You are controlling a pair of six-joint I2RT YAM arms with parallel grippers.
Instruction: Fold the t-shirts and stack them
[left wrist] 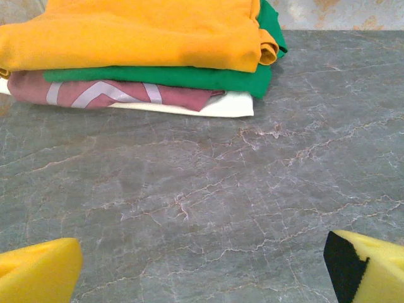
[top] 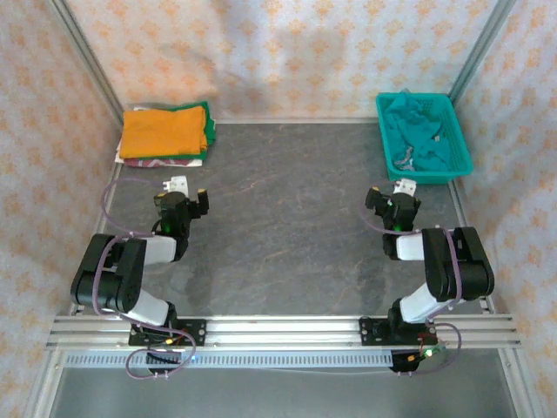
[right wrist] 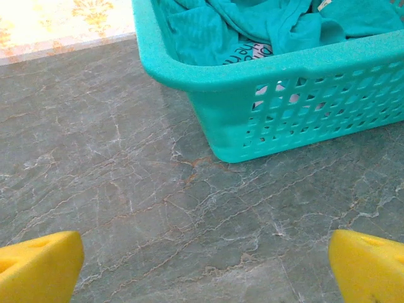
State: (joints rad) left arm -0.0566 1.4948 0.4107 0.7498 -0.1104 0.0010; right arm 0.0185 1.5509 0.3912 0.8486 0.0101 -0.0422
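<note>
The top external camera hangs above and behind the arms, looking down and forward over the whole table (top: 278,226). The arm bases are at six o'clock, the stack of folded shirts (top: 165,132) at eleven and the basket (top: 424,138) at one.

The left wrist camera sits low over the tabletop and faces the stack (left wrist: 145,57), close at twelve o'clock. The left gripper (left wrist: 202,274) spans its bottom edge.

The right wrist camera, equally low, faces the near corner of the basket (right wrist: 265,68) at one o'clock, with the right gripper (right wrist: 205,271) along its bottom edge.

Each wrist view shares its target, and the marbled surface before it, with the top view.
</note>
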